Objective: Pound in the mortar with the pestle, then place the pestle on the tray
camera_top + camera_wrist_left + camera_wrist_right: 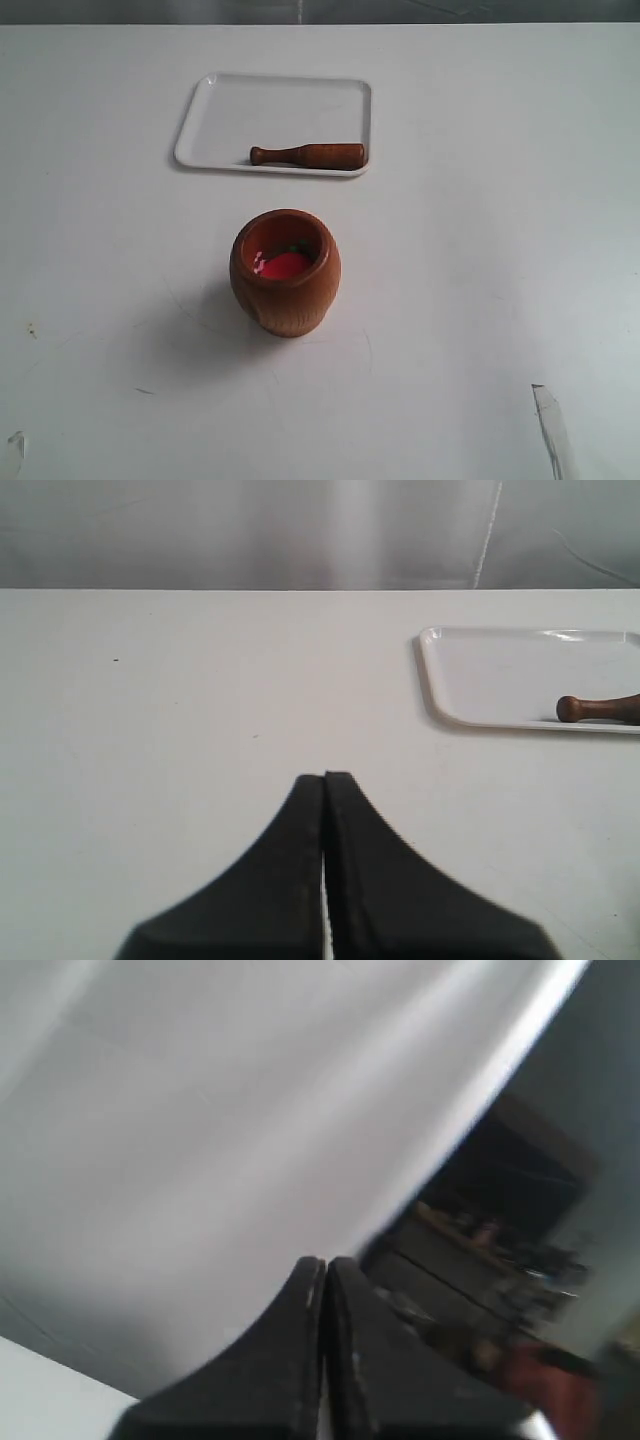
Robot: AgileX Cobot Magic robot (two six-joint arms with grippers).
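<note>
The pestle lies by the near rim of the tray, behind the mortar on the desk, and with left gripper and right gripper both closed empty, a shallow grasp could roll it or shove the tray.

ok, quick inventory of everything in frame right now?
table: 1, white, under everything.
tray: 1, white, on the table, beyond the mortar in the exterior view.
pestle: 1, dark brown, lying flat in the tray along the edge nearest the mortar.
mortar: 1, reddish-brown wood, upright on the table, apart from the tray.
contents: red with a green speck, inside the mortar.
left end effector: 1, black, shut, empty, over bare table.
right end effector: 1, black, shut, empty, blurred background clutter in its view.
</note>
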